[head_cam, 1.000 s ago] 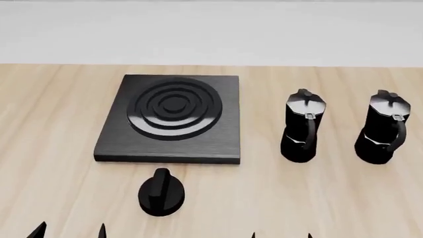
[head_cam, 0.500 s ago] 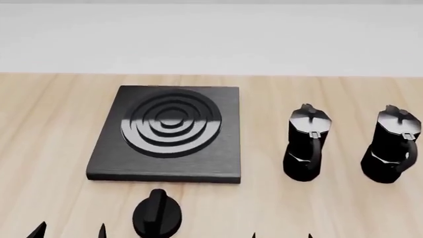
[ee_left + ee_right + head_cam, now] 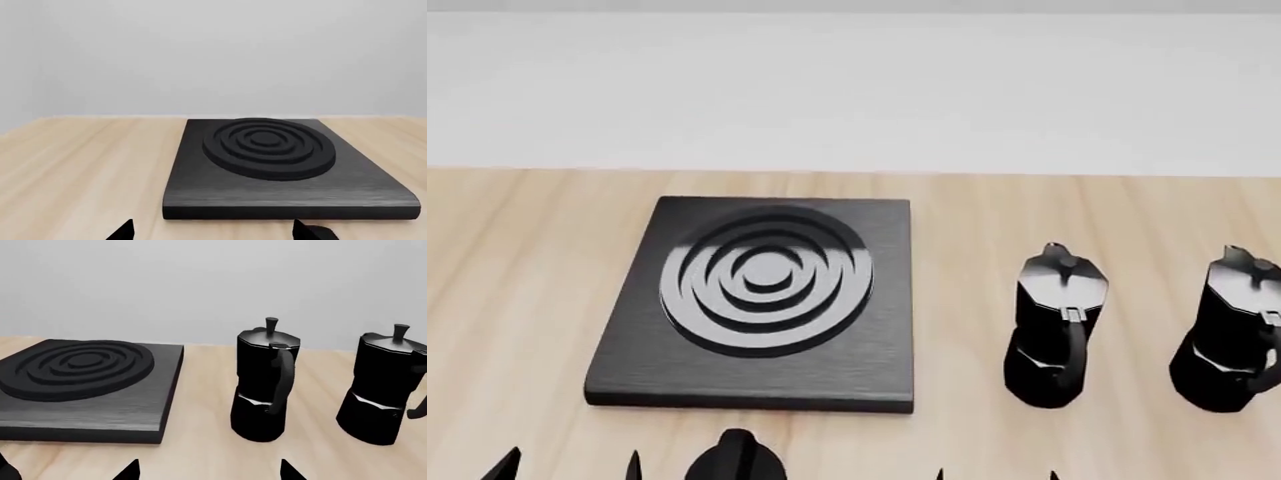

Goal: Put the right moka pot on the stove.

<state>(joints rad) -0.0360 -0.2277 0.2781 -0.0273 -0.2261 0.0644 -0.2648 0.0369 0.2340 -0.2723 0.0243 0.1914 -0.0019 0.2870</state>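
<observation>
- While both arms sit low at the near edge of the bench [image 3: 507,300], only finger tips poke into the head view: the left gripper [image 3: 567,466] at the near-left, the right gripper [image 3: 994,474] further right.
- Each pair of tips stands apart with nothing between them, so both sets of jaws are spread wide and holding nothing.
- Neither arm's links or wrist show anywhere; pose beyond those low tips I cannot tell.
- Over to the right moka pot [image 3: 1233,335]: it stands upright near the bench's right edge, handle toward the near side, partly cut by the frame.
- Just beside it, toward the middle, stands the other moka pot [image 3: 1054,330], upright, apart from its twin.
- The stove [image 3: 761,300] lies flat left of centre, well apart from both pots, burner rings bare.
- A black knob [image 3: 737,458] sits just in front of the stove's near edge, half cut off.
- Left wrist view: stove [image 3: 280,165] only, left gripper [image 3: 213,232] tips showing, no pots.
- Right wrist view: stove's right part [image 3: 87,385], other moka pot [image 3: 263,382] and right moka pot [image 3: 383,387] side on, right gripper [image 3: 208,471] tips low, aimed between stove and nearer pot.
- No brand, label or writing is readable on anything.
</observation>
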